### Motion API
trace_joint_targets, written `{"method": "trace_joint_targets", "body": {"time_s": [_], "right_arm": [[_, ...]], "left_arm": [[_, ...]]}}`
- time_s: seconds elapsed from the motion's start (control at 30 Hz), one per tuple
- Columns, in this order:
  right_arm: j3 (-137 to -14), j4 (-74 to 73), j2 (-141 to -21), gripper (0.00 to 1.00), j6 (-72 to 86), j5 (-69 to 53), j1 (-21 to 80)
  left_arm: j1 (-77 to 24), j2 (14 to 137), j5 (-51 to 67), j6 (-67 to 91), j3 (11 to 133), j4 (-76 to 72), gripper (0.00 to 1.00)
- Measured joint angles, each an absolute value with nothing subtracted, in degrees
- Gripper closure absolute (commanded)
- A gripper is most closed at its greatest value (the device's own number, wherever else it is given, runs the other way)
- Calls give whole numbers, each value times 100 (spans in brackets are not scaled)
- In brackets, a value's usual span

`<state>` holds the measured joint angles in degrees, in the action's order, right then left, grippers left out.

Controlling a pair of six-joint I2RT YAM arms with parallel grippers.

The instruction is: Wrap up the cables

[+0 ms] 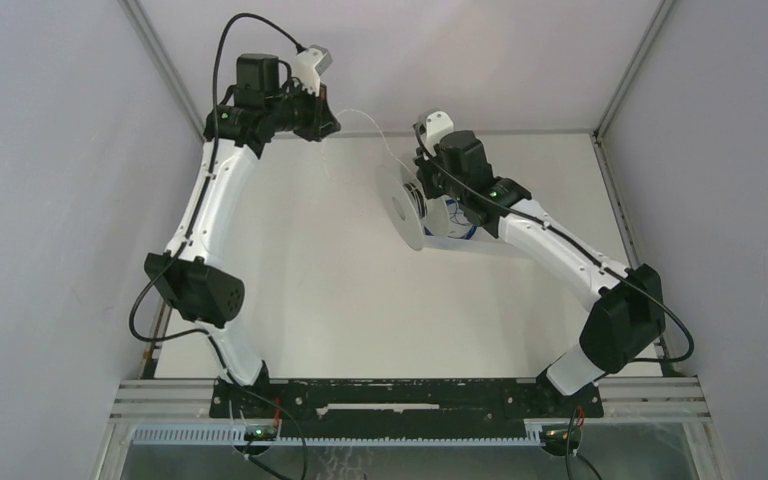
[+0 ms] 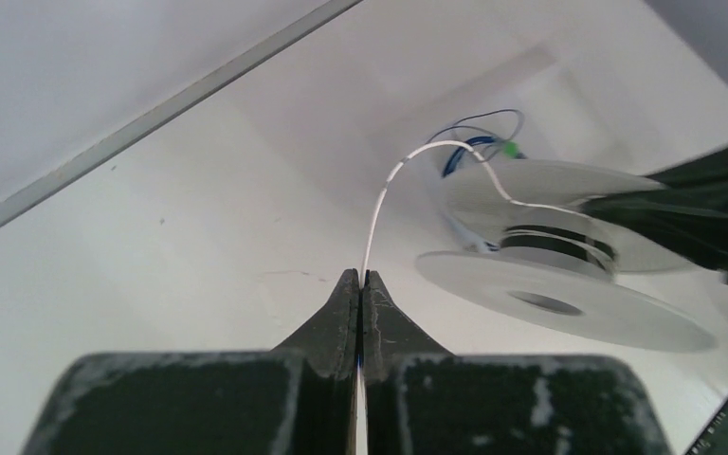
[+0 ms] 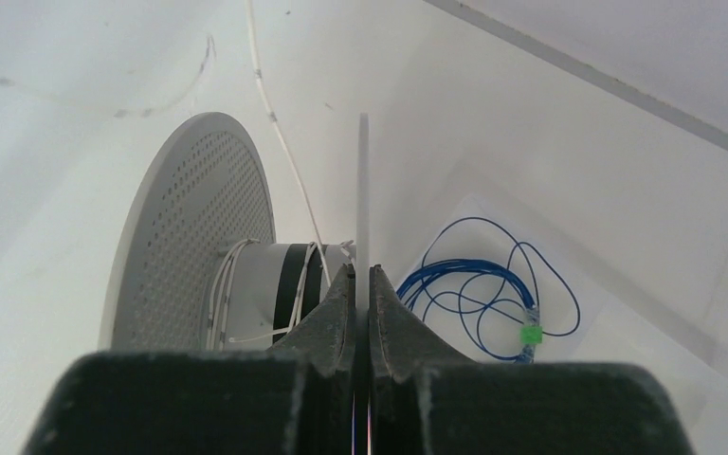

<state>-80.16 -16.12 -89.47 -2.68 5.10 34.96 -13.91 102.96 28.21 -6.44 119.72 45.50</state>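
Note:
A thin white cable (image 2: 379,204) runs from my left gripper (image 2: 361,275), which is shut on it, over to a white spool (image 2: 569,303). A few turns of it lie round the spool's hub (image 3: 246,284). In the top view the strand (image 1: 365,118) spans from the left gripper (image 1: 325,128) at the back of the table to the spool (image 1: 403,205), held off the table on its side. My right gripper (image 3: 362,272) is shut on the edge of the spool's plain flange (image 3: 362,190); the perforated flange (image 3: 190,227) faces left.
A coil of blue cable (image 3: 483,284) with a green tag (image 3: 530,334) lies on a clear sheet on the table under the right gripper, also seen as the blue cable (image 1: 457,215) from above. White walls close in the back and both sides.

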Motion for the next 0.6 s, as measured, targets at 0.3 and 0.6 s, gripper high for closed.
{"method": "trace_joint_targets", "body": {"time_s": [0.3,0.6], "right_arm": [[-8016,-1702,-8661,100,-239,255,3474],[-8071,-1874,-8556,100,56,-150,3144]], "left_arm": [[-1350,10449,1728,-987,11907,4674,100],[-1341,10451,1343,-1256,10938,4545,100]]}}
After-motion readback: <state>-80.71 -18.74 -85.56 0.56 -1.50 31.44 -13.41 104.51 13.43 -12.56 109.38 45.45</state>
